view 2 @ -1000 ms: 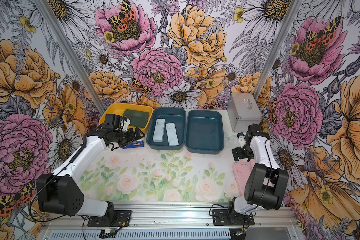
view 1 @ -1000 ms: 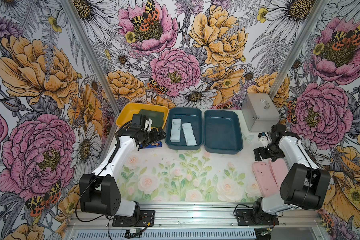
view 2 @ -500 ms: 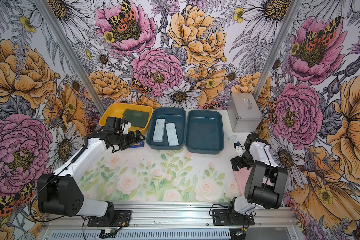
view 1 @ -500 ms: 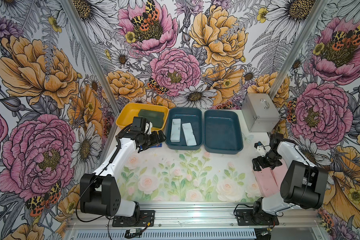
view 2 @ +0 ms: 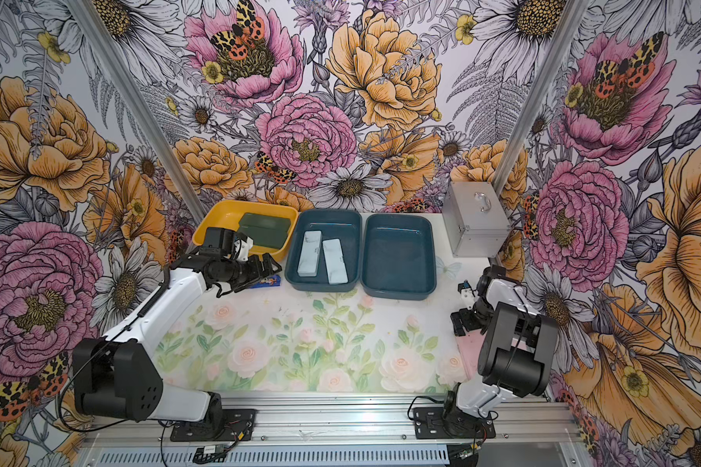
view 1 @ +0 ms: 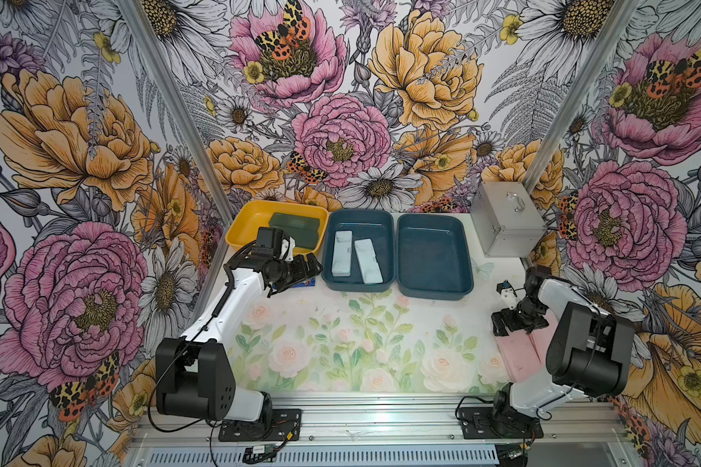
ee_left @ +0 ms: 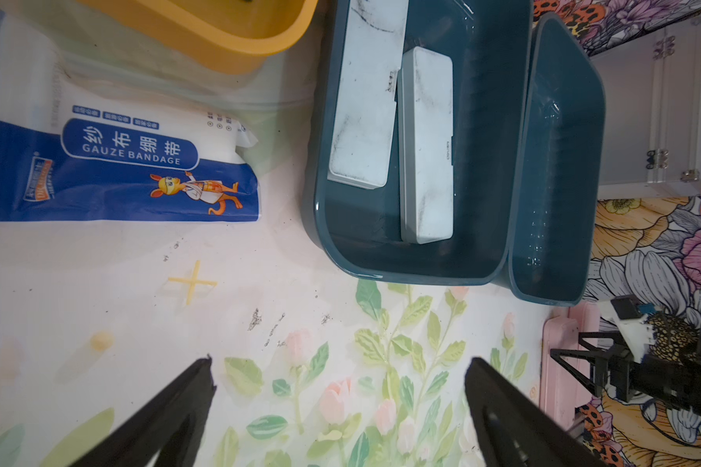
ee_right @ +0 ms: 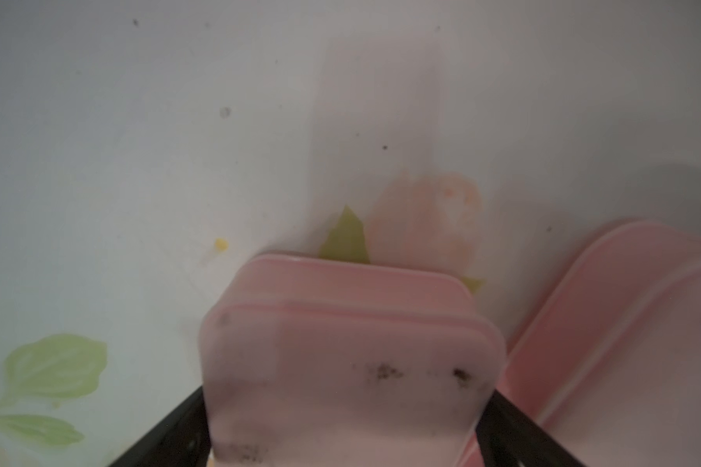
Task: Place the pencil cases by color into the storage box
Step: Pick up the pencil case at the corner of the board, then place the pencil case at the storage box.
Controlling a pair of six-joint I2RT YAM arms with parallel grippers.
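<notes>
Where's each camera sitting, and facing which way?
Top views: high at the near edge, looking down on the table; left arm, right arm show.
Left wrist: faces the pale blue cases; open left pincer shows.
Right wrist: close over a pink case; right pincer flanks it.
Shared: left wrist and top views see the pale blue cases.

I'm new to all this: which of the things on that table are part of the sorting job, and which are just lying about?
Part of the job:
- dark green cases in the yellow tray
- pale blue cases in the middle teal tray
- pink cases on the table
- empty teal tray

Just lying about:
- gauze bandage packet
- silver metal box
</notes>
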